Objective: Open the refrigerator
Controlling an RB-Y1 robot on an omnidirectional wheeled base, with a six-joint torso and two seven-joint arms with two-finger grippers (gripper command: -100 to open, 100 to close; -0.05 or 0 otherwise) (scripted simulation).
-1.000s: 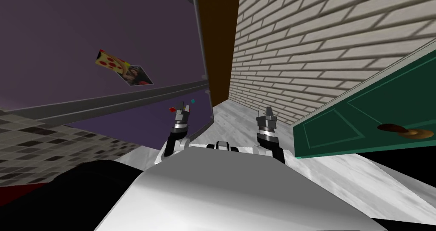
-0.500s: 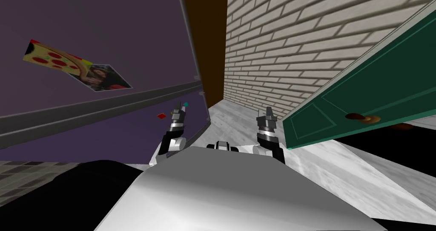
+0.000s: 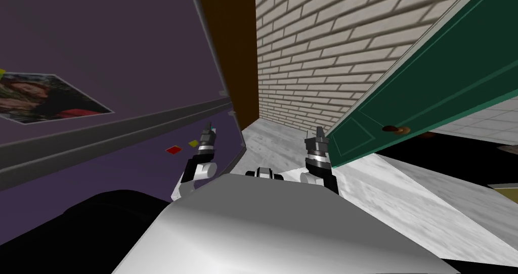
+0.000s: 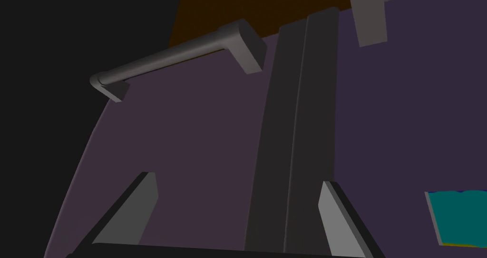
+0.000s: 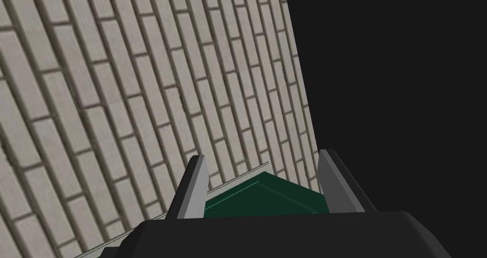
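Left tool [image 3: 209, 133], head view: raised before the purple refrigerator [image 3: 126, 43]; right tool [image 3: 317, 133] beside the green door [image 3: 430, 84]. Left wrist view: blades apart, empty; grey handle [image 4: 176, 55] ahead, ungrasped. This is likely the approach step; next, straddle and clamp it. Right wrist view: blades apart, empty.

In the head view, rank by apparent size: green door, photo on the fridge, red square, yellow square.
1. green door
2. photo, cut by the picture's edge
3. red square
4. yellow square
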